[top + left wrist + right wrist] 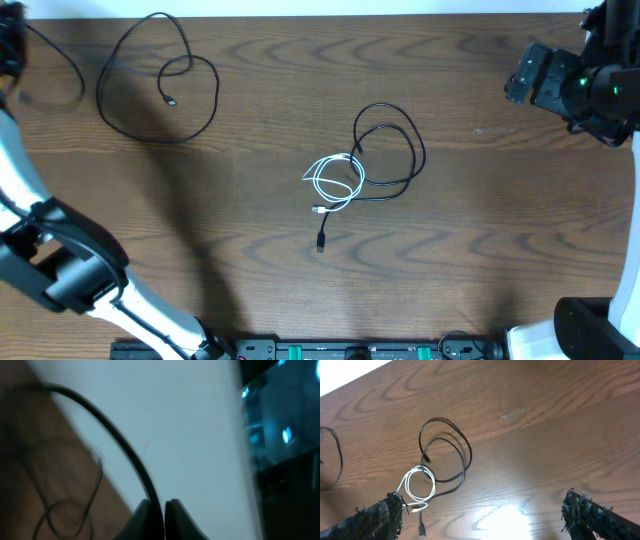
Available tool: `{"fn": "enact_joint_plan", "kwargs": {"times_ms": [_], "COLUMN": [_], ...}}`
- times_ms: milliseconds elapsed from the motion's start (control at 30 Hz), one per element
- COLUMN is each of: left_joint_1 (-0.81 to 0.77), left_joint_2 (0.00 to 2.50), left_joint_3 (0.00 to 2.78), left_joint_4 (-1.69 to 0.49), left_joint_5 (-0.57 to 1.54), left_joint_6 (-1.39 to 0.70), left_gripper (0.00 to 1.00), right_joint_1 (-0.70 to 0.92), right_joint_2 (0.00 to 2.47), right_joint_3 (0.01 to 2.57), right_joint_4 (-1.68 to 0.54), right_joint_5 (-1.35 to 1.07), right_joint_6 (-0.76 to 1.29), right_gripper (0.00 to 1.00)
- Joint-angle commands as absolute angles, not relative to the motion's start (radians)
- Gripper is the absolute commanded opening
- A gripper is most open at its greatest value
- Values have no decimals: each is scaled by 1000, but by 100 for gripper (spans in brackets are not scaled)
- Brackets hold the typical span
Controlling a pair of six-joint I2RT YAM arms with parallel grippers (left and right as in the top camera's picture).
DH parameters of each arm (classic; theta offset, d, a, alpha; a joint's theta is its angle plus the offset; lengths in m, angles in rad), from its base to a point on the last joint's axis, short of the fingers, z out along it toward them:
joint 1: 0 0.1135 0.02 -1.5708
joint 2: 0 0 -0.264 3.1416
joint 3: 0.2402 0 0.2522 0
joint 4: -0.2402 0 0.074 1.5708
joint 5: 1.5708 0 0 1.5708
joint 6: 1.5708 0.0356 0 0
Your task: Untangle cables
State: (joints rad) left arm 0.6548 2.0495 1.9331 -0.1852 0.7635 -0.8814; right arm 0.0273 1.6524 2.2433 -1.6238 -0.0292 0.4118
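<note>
**Overhead.** The lone black cable [170, 99] lies looped near the far-left corner of the worktop [500, 250]. It is well apart from the central black cable [385, 106] and the white cable [322, 165], which overlap mid-worktop. The left arm's jaws are blurred at the top-left corner of this view. The right gripper [530, 80] hangs at the far right, away from the pair. The risk here is that the centre pair stays crossed while effort goes to a cord that is already free.

**Left wrist.** The picture is blurred. The left gripper [157, 510] has its jaws almost together, pinching a black strand that is seemingly the lone black cable [119, 442]. A pale area beyond the worktop edge fills much of the view. A thin cord can slide out of such a pinch, and a pull that way could drag it over the edge.

**Right wrist.** The right gripper [482, 510] has its jaws spread wide and holds nothing. Below it lie the central black cable [465, 452] and the white cable [434, 487]. Gripping where they cross would catch both cords and tighten the tangle.
</note>
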Motion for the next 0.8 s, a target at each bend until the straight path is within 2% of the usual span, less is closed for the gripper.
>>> {"fn": "enact_joint_plan", "kwargs": {"times_ms": [0,33,67,167,267,367,533,600,700,767], "left_joint_1": [571,559,550,545,562,578,570,559,548,541], "left_joint_2": [2224,2260,2299,2386,2391,2341,2217,2178,2159,2159], "left_joint_3": [1913,1913,1913,1913,1916,1938,1942,1942,1942,1942], "left_joint_4": [-286,-300,-313,-282,-214,-164,-163,-189,-287,-480], "left_joint_5": [812,813,818,942,1052,1150,1174,1168,1164,1054], "left_joint_6": [-690,-677,-672,-670,-678,-706,-688,-685,-660,-578], "left_gripper": [38,51,56,57,63,75,75,85,90,90], "right_joint_1": [27,27,27,27,27,27,27,27,27,27], "right_joint_2": [1655,1655,1655,1655,1655,1655,1655,1655,1655,1655], "right_joint_3": [2244,2244,2244,2244,2244,2244,2244,2244,2244,2244], "right_joint_4": [-1625,-1625,-1625,-1625,-1625,-1625,-1625,-1625,-1625,-1625], "right_joint_5": [-25,-25,-25,-25,-25,-25,-25,-25,-25,-25], "right_joint_6": [403,403,403,403,403,403,403,403,403,403], "right_gripper": [99,99,99,99,99,99,99,99,99,99]}}
